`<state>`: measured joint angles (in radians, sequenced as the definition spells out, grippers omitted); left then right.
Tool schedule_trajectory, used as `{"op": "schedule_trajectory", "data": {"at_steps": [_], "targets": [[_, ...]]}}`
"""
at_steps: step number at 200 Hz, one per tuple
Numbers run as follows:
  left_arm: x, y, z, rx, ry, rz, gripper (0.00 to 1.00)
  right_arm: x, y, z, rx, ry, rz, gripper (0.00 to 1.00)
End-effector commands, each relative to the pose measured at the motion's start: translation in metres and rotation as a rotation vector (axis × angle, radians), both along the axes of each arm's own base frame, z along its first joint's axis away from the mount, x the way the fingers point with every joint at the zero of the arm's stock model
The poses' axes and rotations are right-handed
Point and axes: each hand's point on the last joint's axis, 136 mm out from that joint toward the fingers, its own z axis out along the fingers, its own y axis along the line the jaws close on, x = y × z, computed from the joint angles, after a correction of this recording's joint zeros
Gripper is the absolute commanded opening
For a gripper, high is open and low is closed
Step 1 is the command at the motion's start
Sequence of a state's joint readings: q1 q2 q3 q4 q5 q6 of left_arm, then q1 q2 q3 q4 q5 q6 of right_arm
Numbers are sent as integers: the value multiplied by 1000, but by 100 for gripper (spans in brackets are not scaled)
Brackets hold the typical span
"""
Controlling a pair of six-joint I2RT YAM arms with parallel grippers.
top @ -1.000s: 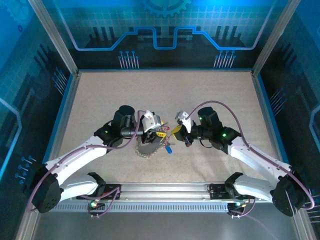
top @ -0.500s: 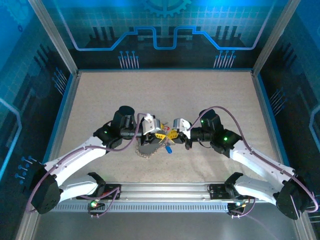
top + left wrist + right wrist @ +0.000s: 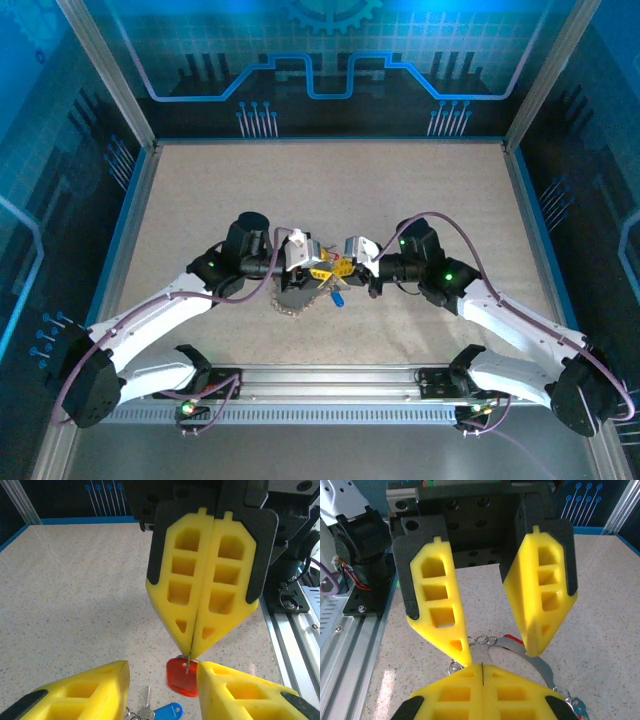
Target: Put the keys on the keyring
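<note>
A speckled beige tabletop (image 3: 200, 200) with a blue rim sits inside an aluminium frame (image 3: 105, 75). Behind it is a blue wall panel (image 3: 320, 60) printed with circuit lines. A slotted metal rail (image 3: 330, 378) runs along the near edge at 6 o'clock.

Just toward 6 o'clock from the table's centre the two arms meet tip to tip, the left gripper (image 3: 320, 270) at 9 o'clock of the right gripper (image 3: 346, 266). The right gripper's fingers (image 3: 220, 580) are clenched flat together. They pinch the thin metal shank of a red-headed key (image 3: 181, 678), whose head shows just below their tips.

The left gripper's fingers (image 3: 542, 590) stand apart. The keyring (image 3: 542, 667) curves past their tips, and whether they press on it cannot be told. From above, the keyring sits at 7 o'clock of the left gripper, with a blue-headed key (image 3: 338, 297) at 5 o'clock. In the left wrist view, silvery keys (image 3: 145, 707) show just beside the blue head.
</note>
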<state>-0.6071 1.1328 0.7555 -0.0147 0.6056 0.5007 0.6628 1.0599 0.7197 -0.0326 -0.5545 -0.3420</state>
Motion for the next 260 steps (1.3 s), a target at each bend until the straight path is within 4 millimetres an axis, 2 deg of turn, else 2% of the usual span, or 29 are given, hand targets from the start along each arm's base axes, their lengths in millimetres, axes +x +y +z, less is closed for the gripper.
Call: {"op": "schedule_trajectory", "data": {"at_steps": [1,26,82,147,212,236,260], "targets": [[-8,-4,3,-8,-4,-52,42,-2,4,16,37,-49,11,0],[-9,-5,3,-8,6,-61,41,-4,6,18,61,-53,22,0],[-9,-5,5,4,13,-60,30,-7,7,23,74,-54,44,0],[-9,-2,6,7,-16,-48,26,-9,10,18,82,-24,64,0],[-6,-2,7,5,-22,-37,15,-12,8,15,73,-17,66,0],[-8,-3,8,1,-19,-43,16,-12,7,14,70,-21,64,0],[-9,-3,10,-7,-25,-46,22,-9,6,12,61,-27,40,0]]}}
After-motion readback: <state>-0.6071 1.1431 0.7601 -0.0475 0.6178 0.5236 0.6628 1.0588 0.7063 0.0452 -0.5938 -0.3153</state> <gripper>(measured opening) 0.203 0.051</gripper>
